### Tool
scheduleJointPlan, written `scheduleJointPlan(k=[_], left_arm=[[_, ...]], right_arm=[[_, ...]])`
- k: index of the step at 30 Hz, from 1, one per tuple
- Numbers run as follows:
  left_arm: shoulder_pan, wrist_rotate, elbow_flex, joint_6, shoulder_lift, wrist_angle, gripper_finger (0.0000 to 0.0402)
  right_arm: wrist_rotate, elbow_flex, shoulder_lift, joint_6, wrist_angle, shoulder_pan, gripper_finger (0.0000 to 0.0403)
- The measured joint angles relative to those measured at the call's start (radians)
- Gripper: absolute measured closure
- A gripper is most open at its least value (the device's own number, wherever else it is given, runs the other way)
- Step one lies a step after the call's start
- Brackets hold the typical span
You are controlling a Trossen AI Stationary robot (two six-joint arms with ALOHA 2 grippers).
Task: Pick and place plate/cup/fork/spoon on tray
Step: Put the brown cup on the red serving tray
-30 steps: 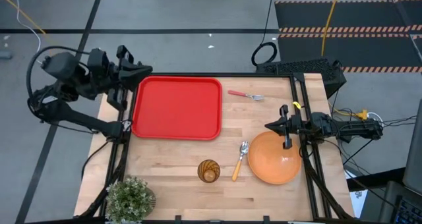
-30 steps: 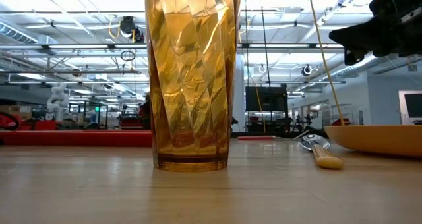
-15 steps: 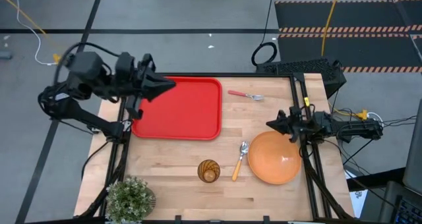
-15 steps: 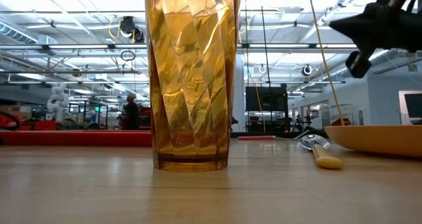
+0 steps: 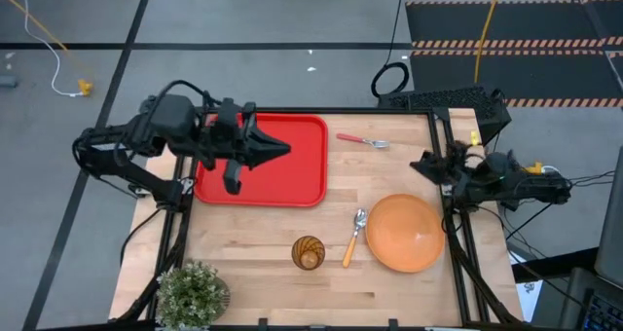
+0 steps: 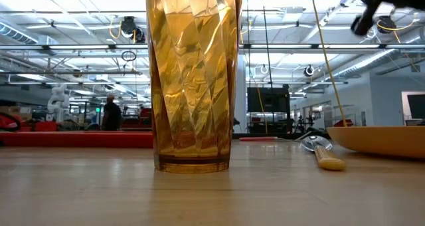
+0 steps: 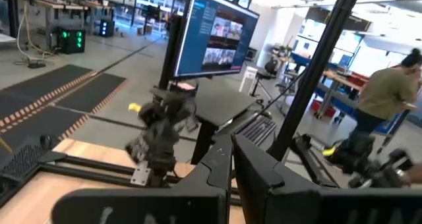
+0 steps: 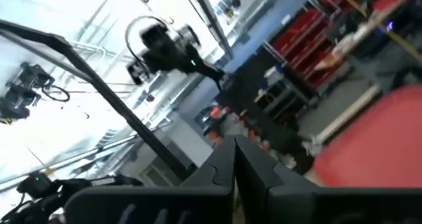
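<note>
**Both arms raised, tableware still on the bench**

Left pincer [image 5: 279, 149], fingers pressed together and empty, hovers above the red tray [image 5: 292, 180]. Right pincer [image 5: 421, 164], likewise clenched, sits at the bench's right edge beyond the orange plate [image 5: 407, 234]. Spoon [image 5: 351, 239] lies between plate and cup [image 5: 309, 252]; fork [image 5: 362, 139] lies beside the tray.

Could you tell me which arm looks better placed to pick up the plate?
Probably the right: its gripper hovers just beyond the plate, while the left gripper hangs over the tray, across the table.
</note>
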Motion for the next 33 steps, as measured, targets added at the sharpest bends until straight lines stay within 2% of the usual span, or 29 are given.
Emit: scheduleJointPlan(k=[4, 12, 16, 22, 27, 33], left_arm=[[0.003, -0.002, 0.0, 0.001, 0.009, -0.001, 0.0383], [0.013, -0.029, 0.0, 0.002, 0.031, 0.005, 0.0383], [0.013, -0.029, 0.0, -0.001, 0.042, -0.001, 0.0383], [-0.019, -0.018, 0.0, 0.001, 0.068, 0.003, 0.0382], [-0.061, -0.018, 0.0, 0.005, 0.096, -0.055, 0.0382], [-0.124, -0.017, 0.0, -0.004, 0.132, -0.154, 0.0356]], right_arm=[[0.0, 0.216, 0.116, -0.104, -0.116, 0.0, 0.0403], [-0.002, 0.727, 0.428, -0.277, -0.536, 0.0, 0.0403], [-0.008, 0.966, 0.597, -0.314, -0.727, 0.0, 0.0403], [-0.077, 1.261, 0.818, -0.29, -0.987, 0.0, 0.0403], [-0.1, 1.425, 0.966, -0.177, -1.215, 0.0, 0.0403], [-0.162, 1.454, 1.072, -0.119, -1.338, 0.034, 0.0403]])
